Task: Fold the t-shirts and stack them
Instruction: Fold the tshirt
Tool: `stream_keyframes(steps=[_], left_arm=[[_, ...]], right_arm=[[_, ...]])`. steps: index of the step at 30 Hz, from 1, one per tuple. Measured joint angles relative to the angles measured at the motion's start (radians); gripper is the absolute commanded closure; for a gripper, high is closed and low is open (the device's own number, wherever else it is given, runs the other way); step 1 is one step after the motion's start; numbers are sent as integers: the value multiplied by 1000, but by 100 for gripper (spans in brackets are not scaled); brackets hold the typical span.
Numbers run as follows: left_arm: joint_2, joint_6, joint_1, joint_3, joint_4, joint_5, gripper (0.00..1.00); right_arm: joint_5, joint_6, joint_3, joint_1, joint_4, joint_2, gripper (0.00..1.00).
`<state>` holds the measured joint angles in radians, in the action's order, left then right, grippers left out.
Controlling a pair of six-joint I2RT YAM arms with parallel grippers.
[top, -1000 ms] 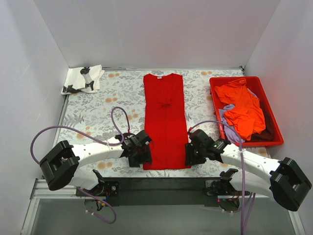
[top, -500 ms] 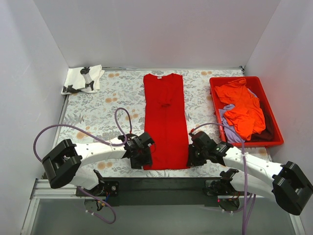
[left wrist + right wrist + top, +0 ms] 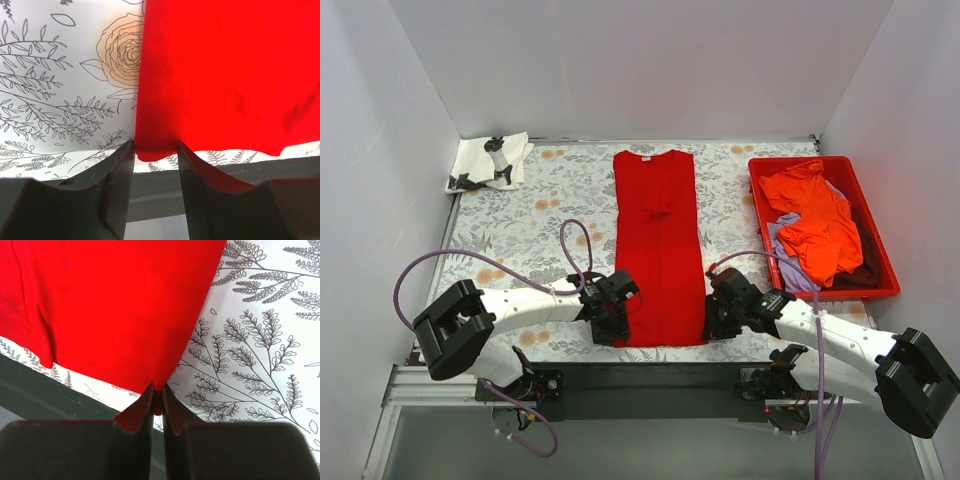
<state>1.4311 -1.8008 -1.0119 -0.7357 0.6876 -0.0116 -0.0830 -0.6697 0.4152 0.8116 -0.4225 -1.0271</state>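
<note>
The red t-shirt (image 3: 658, 250) lies flat in a long strip down the middle of the flowered table, folded narrow. My left gripper (image 3: 617, 322) sits at its near left corner. In the left wrist view the jaws (image 3: 155, 147) straddle that corner of red cloth (image 3: 225, 75), open with a gap between them. My right gripper (image 3: 712, 318) is at the near right corner. In the right wrist view it (image 3: 157, 390) is shut on the red hem (image 3: 115, 305). A white t-shirt with black print (image 3: 490, 162) lies folded at the far left corner.
A red plastic tray (image 3: 800, 160) at the right holds an orange shirt (image 3: 820, 225), a lavender one (image 3: 788, 262) and a dark one (image 3: 865, 265). The table's dark front edge (image 3: 150, 190) runs just under both grippers. White walls enclose the table.
Both grippers have narrowed. The left one stayed at the shirt's near left corner. The right one closed onto the near right corner.
</note>
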Motion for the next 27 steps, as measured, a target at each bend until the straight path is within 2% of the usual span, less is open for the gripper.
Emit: stream_keyframes(steps=[3, 4, 7, 13, 18, 21, 24, 27], left_arm=[[3, -3, -1, -2, 6, -4, 71], [5, -4, -1, -3, 10, -6, 81], [16, -8, -2, -5, 14, -8, 100], [25, -14, -42, -16, 25, -18, 100], [33, -77, -222, -30, 71, -29, 100], [36, -110, -278, -19, 116, -20, 100], [24, -104, -237, -34, 167, -31, 100], [12, -50, -114, -85, 200, -60, 100]], right_arm=[[0, 1, 0, 0, 0, 0, 94], [0, 3, 0, 0, 0, 0, 98], [-2, 5, 0, 0, 0, -3, 99], [-18, 17, 3, 11, -6, 0, 99], [-52, -9, 1, 127, -100, 40, 99], [-52, -15, 3, 156, -189, 76, 99], [-27, 0, 55, 138, -257, 64, 99], [21, 49, 166, 64, -280, 5, 99]])
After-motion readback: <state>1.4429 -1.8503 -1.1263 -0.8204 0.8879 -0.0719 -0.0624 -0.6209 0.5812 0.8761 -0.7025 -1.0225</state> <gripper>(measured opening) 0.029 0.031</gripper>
